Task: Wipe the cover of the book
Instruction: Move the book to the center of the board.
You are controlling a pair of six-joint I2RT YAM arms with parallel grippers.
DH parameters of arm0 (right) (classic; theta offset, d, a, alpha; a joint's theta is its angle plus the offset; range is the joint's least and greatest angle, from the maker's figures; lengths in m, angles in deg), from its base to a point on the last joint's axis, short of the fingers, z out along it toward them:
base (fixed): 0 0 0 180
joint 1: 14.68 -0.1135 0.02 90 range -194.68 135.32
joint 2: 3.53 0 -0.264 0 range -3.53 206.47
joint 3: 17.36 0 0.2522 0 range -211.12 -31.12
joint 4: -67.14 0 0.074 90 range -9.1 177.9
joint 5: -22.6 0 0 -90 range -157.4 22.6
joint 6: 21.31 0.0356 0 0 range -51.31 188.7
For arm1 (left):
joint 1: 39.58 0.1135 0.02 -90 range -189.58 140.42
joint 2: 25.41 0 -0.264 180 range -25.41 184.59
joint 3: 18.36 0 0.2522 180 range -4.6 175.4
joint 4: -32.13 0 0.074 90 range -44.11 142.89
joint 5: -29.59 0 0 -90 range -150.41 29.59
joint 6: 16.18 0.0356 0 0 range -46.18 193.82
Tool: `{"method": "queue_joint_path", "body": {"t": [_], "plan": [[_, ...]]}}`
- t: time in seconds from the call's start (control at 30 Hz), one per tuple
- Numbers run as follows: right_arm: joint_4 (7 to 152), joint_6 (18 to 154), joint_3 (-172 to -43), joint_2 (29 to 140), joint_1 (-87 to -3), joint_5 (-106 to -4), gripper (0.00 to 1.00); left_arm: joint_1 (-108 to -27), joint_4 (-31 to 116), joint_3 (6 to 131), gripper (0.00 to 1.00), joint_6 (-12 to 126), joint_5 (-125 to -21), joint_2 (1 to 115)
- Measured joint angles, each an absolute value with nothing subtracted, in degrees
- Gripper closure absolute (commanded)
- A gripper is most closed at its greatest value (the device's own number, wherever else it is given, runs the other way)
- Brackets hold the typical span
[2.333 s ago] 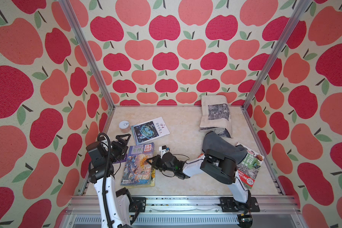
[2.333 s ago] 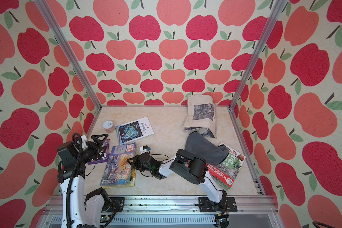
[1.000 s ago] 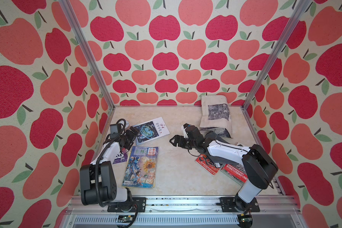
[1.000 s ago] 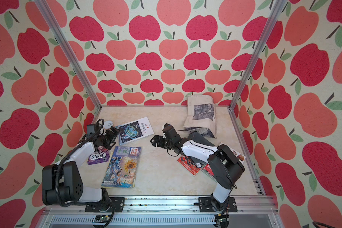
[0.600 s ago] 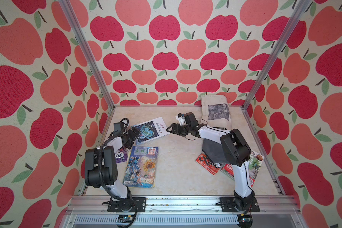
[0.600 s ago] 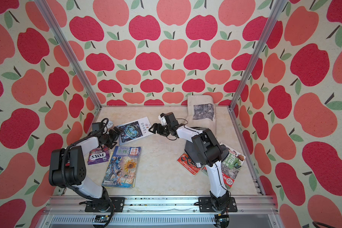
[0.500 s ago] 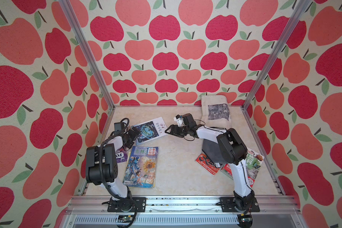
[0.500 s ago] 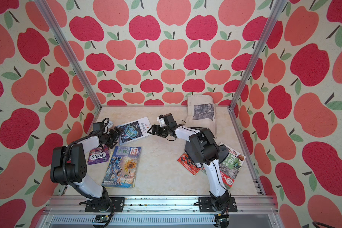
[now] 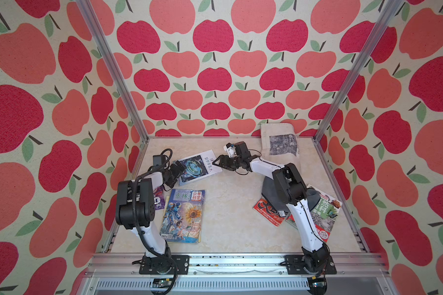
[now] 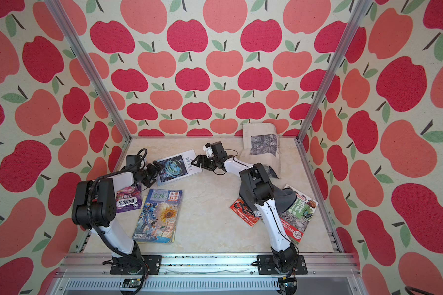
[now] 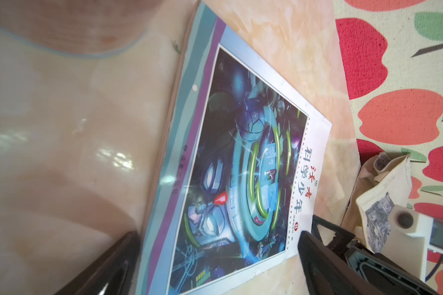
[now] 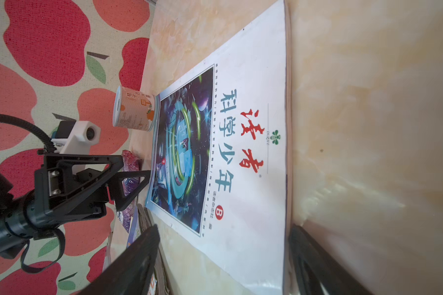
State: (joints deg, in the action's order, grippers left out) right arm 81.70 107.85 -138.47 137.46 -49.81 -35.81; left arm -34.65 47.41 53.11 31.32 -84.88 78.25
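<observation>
The book [image 9: 197, 167] [image 10: 177, 167] has a blue space picture and a white title strip, and lies flat at the back of the table. My left gripper [image 9: 178, 171] [image 11: 215, 258] is open at its left end, and the near end of the cover lies between its black fingers [image 11: 325, 258]. My right gripper [image 9: 218, 163] [image 12: 223, 258] is open at the book's right corner, with the white strip between its fingers [image 12: 138, 255]. Neither holds anything. A dark grey cloth [image 9: 267, 191] [image 10: 288, 198] lies under the right arm.
A colourful magazine [image 9: 184, 217] and a purple sweet bag [image 10: 128, 200] lie near the left arm. Red [image 9: 269, 212] and green [image 9: 322, 217] magazines lie at the right. A canvas bag [image 9: 279, 140] leans at the back right. A small can [image 12: 133, 109] stands beside the book.
My right gripper swept forward from the table's middle to the book's right corner. My left gripper moved forward to the book's left end. The left stayed open, and the right opened.
</observation>
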Motion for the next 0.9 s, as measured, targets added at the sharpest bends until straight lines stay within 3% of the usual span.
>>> {"method": "queue_joint_path", "body": {"t": [0.27, 0.5, 0.7, 0.9], "plan": [[79.63, 107.68, -133.35, 134.66, -45.7, -36.64, 0.18, -43.43, 50.51, 54.88, 0.01, 34.73, -82.32, 78.73], [74.8, 107.63, -119.13, 126.24, -38.95, -37.47, 0.19, -57.25, 54.64, 55.75, 0.01, 35.54, -81.42, 78.07], [80.28, 103.35, -114.43, 116.71, -35.71, -41.95, 0.15, -68.92, 59.47, 58.07, 0.01, 35.61, -81.71, 75.47], [88.06, 98.98, -114.1, 106.75, -37.53, -47.52, 0.12, -71.04, 60.52, 58.88, 0.01, 35.91, -83.78, 67.78]]}}
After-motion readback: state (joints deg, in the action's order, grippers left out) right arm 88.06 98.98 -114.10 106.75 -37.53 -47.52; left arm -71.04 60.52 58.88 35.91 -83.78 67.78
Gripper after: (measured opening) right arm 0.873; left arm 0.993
